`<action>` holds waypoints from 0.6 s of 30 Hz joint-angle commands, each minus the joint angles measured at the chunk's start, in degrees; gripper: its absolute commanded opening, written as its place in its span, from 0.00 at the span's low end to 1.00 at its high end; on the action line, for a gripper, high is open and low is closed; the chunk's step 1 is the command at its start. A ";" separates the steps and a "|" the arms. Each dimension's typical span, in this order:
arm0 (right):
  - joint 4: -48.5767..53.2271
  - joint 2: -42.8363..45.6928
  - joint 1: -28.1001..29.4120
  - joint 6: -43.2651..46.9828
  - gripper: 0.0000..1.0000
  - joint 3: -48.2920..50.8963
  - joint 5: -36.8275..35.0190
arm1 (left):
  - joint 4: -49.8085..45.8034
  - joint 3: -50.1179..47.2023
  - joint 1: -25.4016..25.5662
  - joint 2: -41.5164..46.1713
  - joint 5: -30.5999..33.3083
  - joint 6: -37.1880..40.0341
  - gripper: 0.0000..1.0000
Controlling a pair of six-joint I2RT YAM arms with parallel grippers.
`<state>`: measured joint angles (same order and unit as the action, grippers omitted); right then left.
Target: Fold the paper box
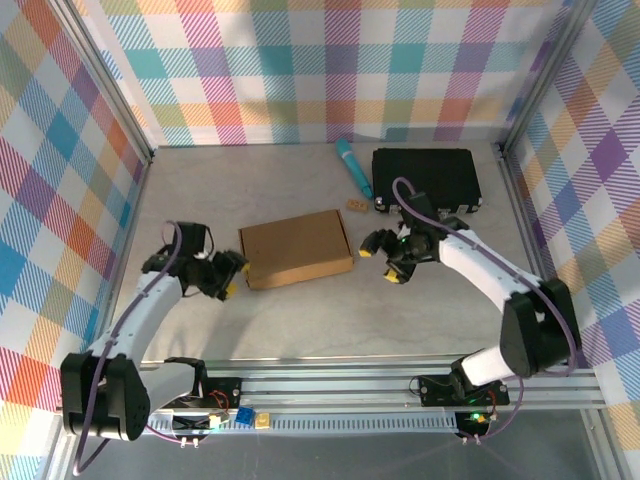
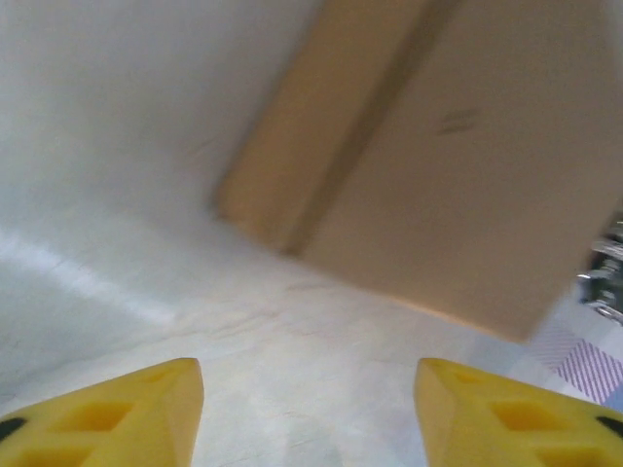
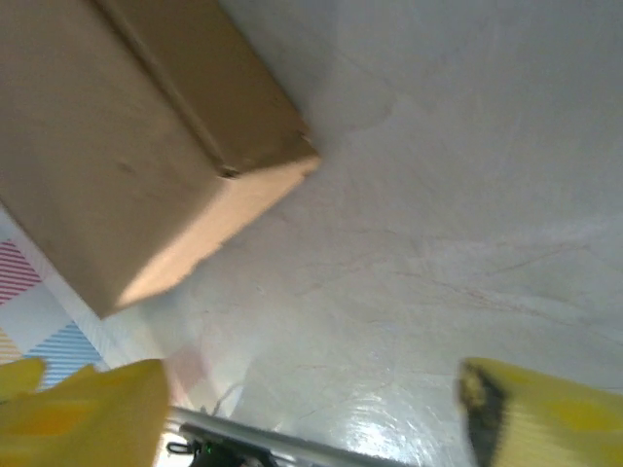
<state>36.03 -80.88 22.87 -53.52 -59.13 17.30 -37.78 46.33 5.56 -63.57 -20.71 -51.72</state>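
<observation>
— Foreground: the left gripper (image 1: 234, 276) and right gripper (image 1: 381, 265), both with jaws apart and empty, flank the paper box (image 1: 297, 248) lying mid-way up the table (image 1: 300, 325).
— The risk?
— Pushed from one side alone, the light box could skid toward the black case (image 1: 427, 178).

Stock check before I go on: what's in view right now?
paper box: one, brown, mid-table between the grippers
case: one, black, far right of the table
marker: one, teal, far side, left of the case
scrap: one, tan, just beyond the box
table: one, pale grey
walls: three, checked, many colours, around the table
left gripper: one, yellow tips, open, at the box's left edge
right gripper: one, yellow tips, open, right of the box, apart from it
</observation>
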 commanded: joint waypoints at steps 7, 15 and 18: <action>8.75 23.20 -0.75 14.05 0.99 -3.70 -44.61 | -9.38 12.84 0.76 14.48 32.70 9.32 1.00; -24.33 39.61 -0.81 46.21 0.99 29.13 -55.59 | -1.44 -4.24 2.83 19.65 55.99 30.00 1.00; -33.11 37.82 -0.81 48.95 0.99 35.94 -51.13 | 11.51 -12.68 2.84 18.82 49.34 40.55 1.00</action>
<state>17.52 -42.15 22.06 -14.28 -26.85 -33.82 -38.59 38.72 7.75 -44.27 29.19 -26.72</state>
